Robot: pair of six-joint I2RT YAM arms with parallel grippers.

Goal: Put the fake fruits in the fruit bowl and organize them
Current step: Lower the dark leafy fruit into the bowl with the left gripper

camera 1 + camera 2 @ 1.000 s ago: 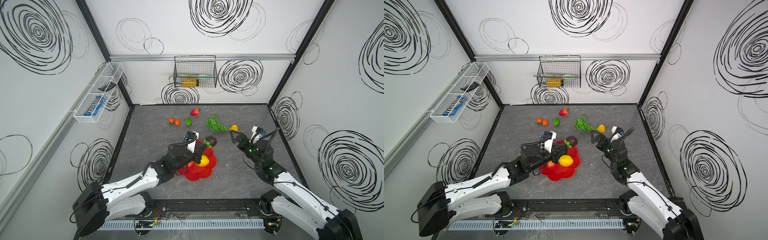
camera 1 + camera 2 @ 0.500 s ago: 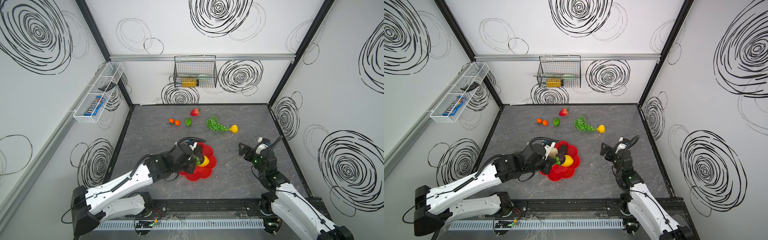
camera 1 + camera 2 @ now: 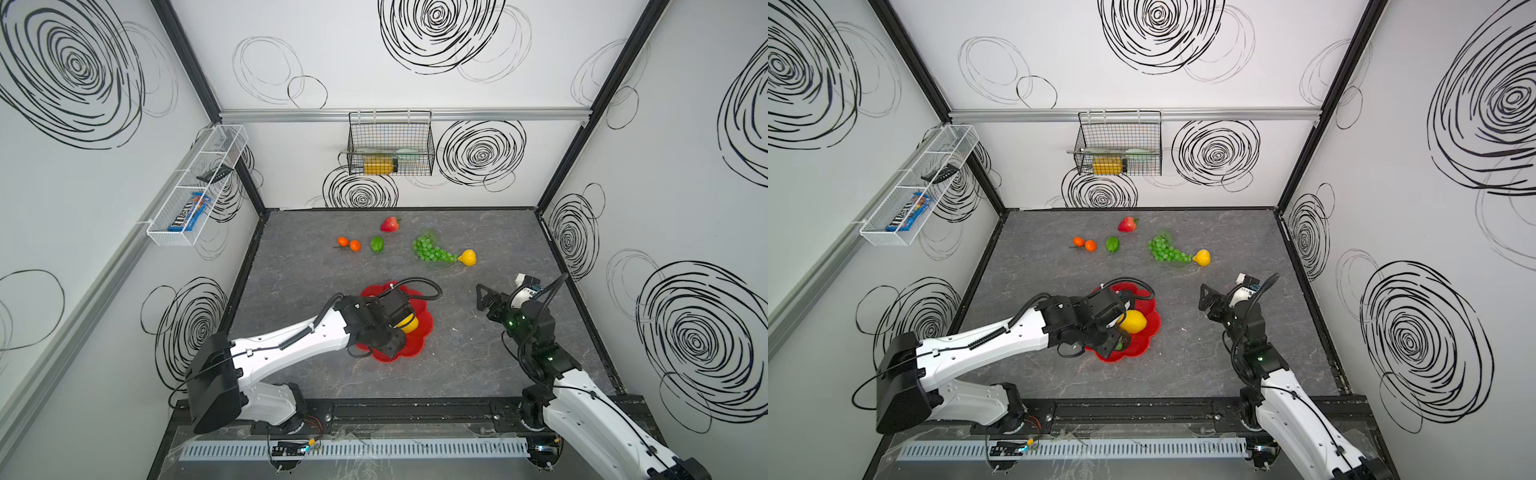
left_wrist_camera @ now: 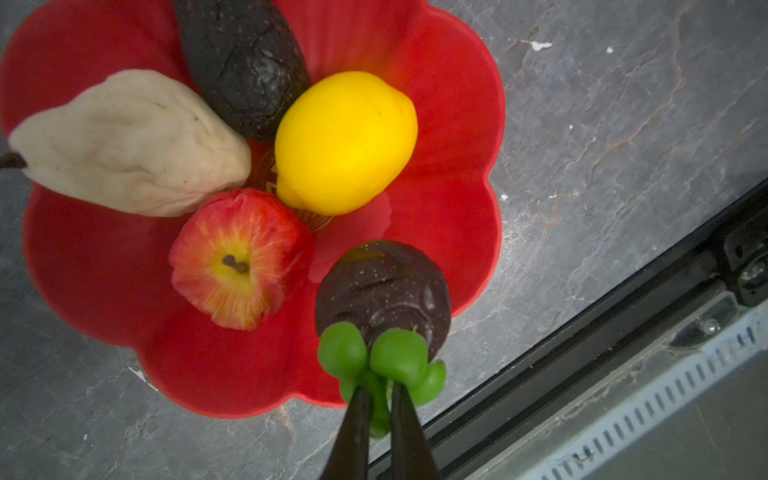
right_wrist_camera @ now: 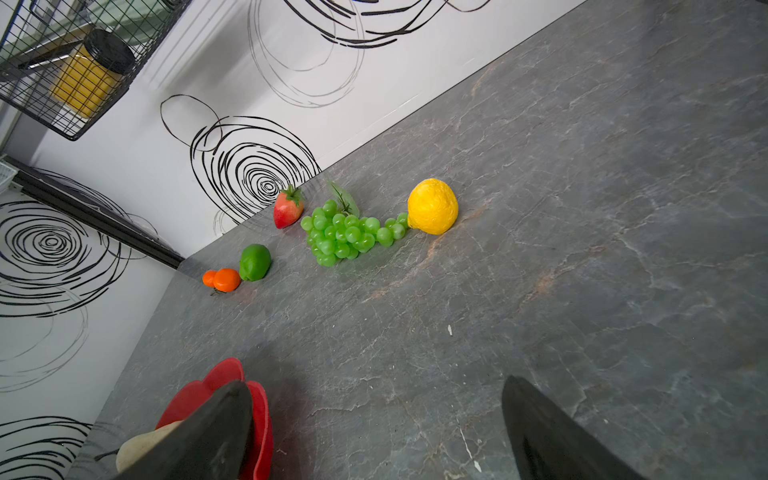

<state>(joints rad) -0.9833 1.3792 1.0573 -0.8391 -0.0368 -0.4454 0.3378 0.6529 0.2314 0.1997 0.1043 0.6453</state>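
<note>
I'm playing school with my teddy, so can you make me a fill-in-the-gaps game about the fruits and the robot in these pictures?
1. The fruit bowl has the colour ____.
2. On the table lie ____ oranges, side by side.
3. The left gripper is ____ on the green top of a dark fruit.
4. The right gripper holds ____.
Missing words: red; two; shut; nothing.

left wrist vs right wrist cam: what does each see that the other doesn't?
Left wrist only: the left gripper shut on the green leaves of a dark round fruit at the fruit bowl rim, with lemon, apple and avocado lying inside.
Right wrist only: the open right gripper; strawberry, grapes, yellow pear, lime and two oranges on the table; the wire basket.
Both: the fruit bowl, the cream lumpy piece, the table.
</note>
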